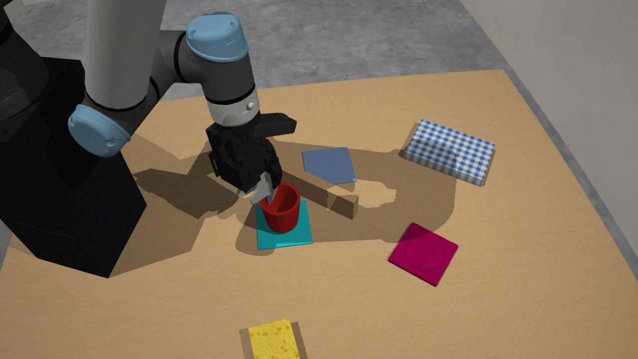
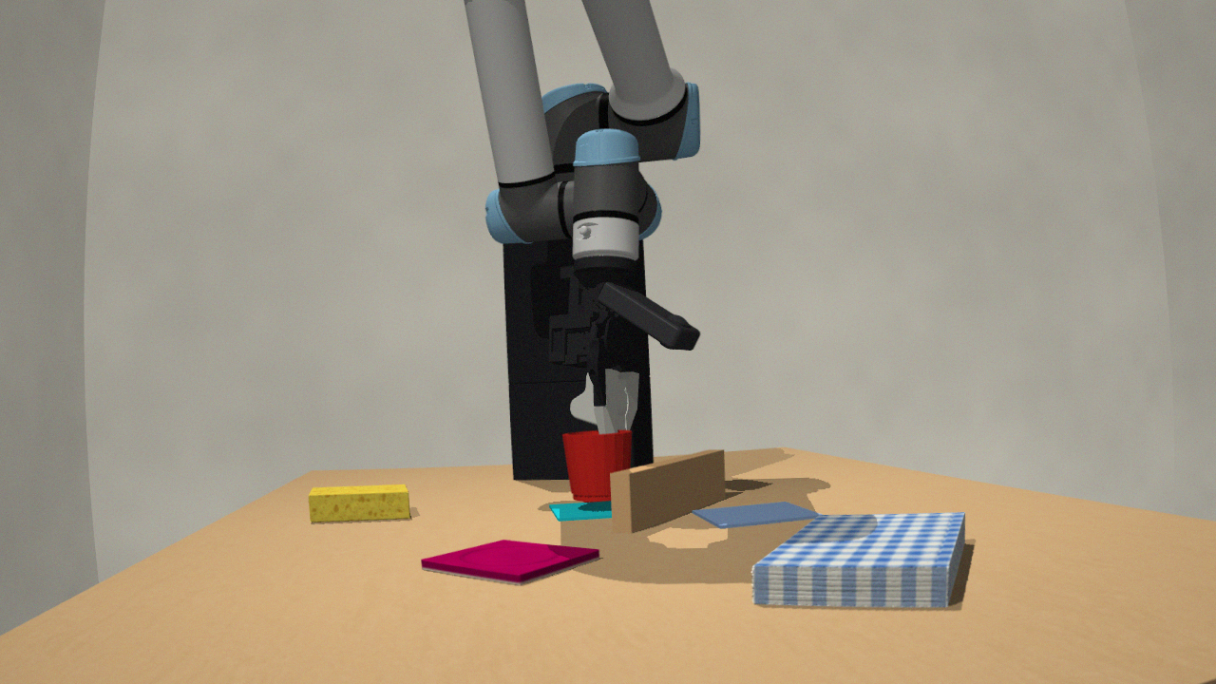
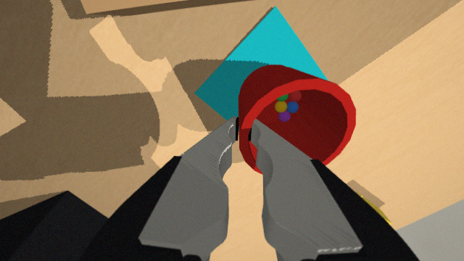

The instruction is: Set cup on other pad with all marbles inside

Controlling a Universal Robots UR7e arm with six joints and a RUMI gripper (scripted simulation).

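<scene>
Cup point(image 1: 280, 213) low over teal pad point(image 1: 292, 235) | pinched by rim wall, fingers nearly shut, one inside, one outside | kept upright so marbles point(image 3: 286, 107) stay in

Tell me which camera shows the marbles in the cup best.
The wrist view: it looks straight into the red cup, where the coloured marbles lie clustered at the bottom. The top view shows only the cup's rim and shaded inner wall, no marbles. The exterior view shows only the cup's outer side, so its contents are hidden.

Sponge point(image 1: 272, 339), checked napkins point(image 1: 449, 150), perhaps coaster point(image 1: 422, 253).
</scene>
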